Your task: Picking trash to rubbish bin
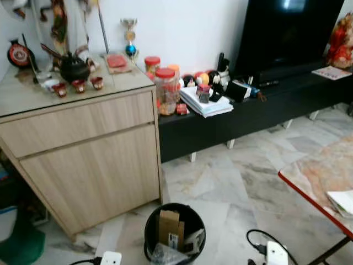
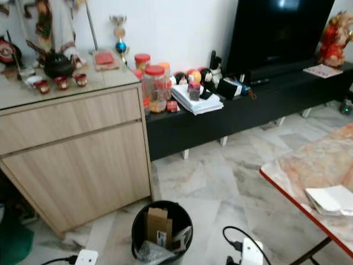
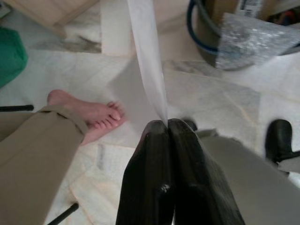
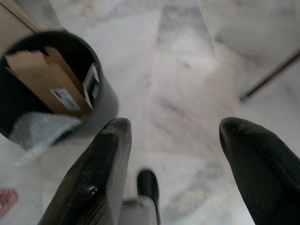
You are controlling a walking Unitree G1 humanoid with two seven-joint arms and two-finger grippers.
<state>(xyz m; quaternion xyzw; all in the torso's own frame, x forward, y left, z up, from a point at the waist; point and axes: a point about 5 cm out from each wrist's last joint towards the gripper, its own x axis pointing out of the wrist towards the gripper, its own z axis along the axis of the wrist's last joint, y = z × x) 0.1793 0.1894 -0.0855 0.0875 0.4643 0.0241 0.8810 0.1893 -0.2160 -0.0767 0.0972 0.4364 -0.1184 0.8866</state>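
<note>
Left gripper [image 3: 168, 124] pinched closed on a thin white strip [image 3: 147, 56]; right gripper [image 4: 176, 129] spread wide, holding nothing.
Risk: strip floats wide of the near black bin [image 1: 175, 232], onto marble floor [image 1: 242, 182] beside a person's bare foot [image 3: 91, 115].

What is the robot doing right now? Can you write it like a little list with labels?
bin: black rubbish bin on the marble floor, beside the wooden cabinet
in the bin: cardboard box, bubble wrap
left gripper: jaws shut on a thin white strip
right gripper: jaws open, holding nothing, above the floor near the bin
nearby: a person's bare foot on the floor
table: red-edged table with white paper
</note>
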